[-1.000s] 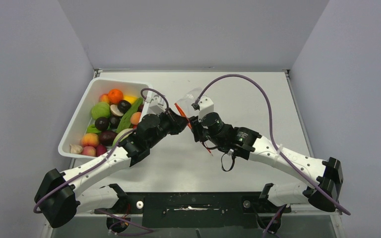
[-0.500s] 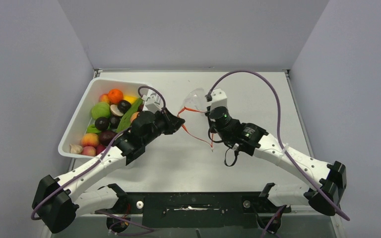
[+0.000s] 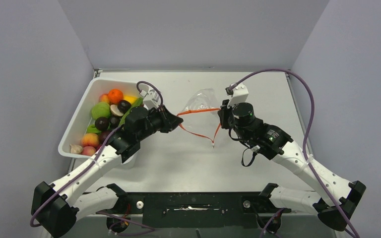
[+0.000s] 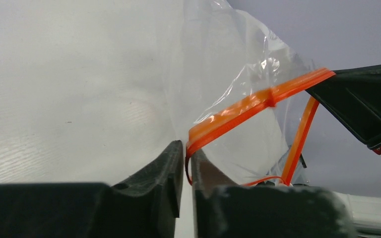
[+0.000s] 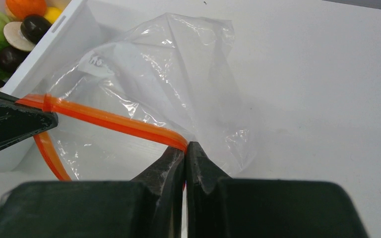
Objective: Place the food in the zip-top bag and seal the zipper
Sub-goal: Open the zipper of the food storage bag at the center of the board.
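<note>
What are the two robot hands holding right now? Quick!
Left gripper: shut on the zipper of the bag.
Right gripper: shut on the other end of the zipper.

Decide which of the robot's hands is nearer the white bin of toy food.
Left. The left hand is close beside the white bin, pinching one end of the orange zipper; the right hand pinches the other end, farther off across the table.

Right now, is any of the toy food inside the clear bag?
No, the bag is see-through and empty; the food lies in the white bin.
</note>
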`<state>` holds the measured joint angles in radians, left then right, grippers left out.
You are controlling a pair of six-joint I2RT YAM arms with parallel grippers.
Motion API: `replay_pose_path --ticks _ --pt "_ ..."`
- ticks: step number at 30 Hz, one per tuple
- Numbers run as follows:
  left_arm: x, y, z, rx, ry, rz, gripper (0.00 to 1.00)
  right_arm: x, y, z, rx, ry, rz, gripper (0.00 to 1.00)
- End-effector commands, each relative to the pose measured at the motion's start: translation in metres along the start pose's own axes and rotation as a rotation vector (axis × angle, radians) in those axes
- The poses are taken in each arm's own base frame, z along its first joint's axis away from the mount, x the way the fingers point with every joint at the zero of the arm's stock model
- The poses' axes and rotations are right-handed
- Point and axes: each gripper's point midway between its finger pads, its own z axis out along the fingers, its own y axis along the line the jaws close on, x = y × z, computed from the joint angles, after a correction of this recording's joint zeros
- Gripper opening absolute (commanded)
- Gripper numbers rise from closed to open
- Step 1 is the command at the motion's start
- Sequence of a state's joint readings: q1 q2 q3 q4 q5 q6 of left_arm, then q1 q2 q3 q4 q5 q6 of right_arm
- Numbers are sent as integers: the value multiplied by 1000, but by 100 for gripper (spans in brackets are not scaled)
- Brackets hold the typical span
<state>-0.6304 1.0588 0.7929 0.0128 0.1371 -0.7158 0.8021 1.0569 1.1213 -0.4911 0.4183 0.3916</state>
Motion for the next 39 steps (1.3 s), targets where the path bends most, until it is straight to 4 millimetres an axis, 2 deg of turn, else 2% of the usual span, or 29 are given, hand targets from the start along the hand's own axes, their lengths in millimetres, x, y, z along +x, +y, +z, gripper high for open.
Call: replay_pose_path --ticks 1,6,9,14,18,20,24,30,34,36,39 --pt "-12 -13 -1 96 -53 -19 32 -15 4 6 -6 -56 97 0" --pt "-13 -39 0 270 -78 -48 55 -12 23 20 -53 -74 180 0" --pt "-11 -49 5 337 -68 -44 59 -9 28 26 -45 -81 193 0" --pt "-3 -42 21 328 -42 -44 61 -10 38 32 -52 -112 219 0" --pt "2 -52 27 398 -10 -74 62 -4 43 38 -46 -100 208 0" --pt "5 -57 29 422 0 -72 62 -1 46 40 -49 -95 208 0" --pt "5 -51 33 382 -12 -62 62 2 52 42 -62 -93 203 0" --pt "-3 -58 23 383 -64 -18 63 5 50 45 -44 -89 193 0" --pt "-5 -45 31 254 -85 41 62 2 59 43 -73 -96 192 0" --pt "-7 -36 33 178 -97 61 56 0 60 41 -80 -101 189 0" --pt "-11 -26 31 75 -117 116 35 -1 52 36 -47 -104 172 0"
